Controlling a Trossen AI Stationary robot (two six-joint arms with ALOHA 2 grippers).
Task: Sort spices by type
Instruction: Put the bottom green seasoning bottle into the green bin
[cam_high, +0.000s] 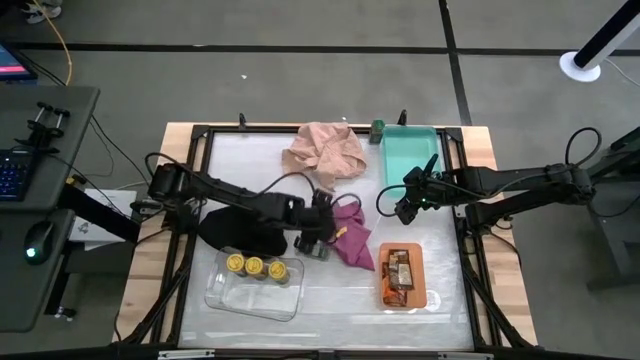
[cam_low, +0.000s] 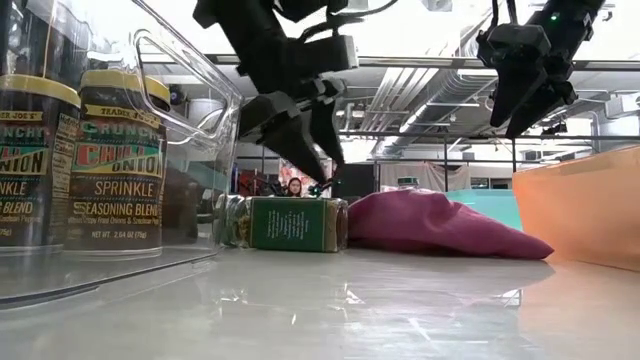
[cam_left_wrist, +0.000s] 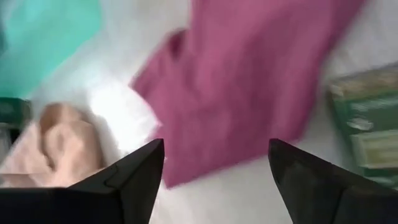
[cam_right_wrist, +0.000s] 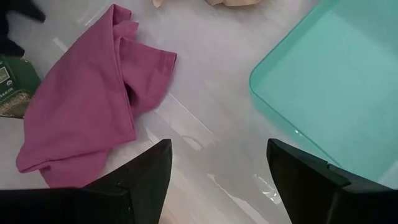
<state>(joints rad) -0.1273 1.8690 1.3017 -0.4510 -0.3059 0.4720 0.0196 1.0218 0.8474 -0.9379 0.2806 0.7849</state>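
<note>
High view shows the open left gripper right over the small dark-green jar lying flat beside the magenta cloth.

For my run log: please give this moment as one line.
left gripper: open, above green jar | right gripper: open, empty | yellow jars: in clear tray

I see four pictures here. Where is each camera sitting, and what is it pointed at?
High view: above the table, looking straight down; both arms show, left gripper and right gripper.
Low view: at tabletop height, looking level across; a green jar lies on its side, grippers hang above.
Left wrist view: on the left arm, past its two open fingers.
Right wrist view: on the right arm, over the teal tray.
All four show the magenta cloth.
</note>
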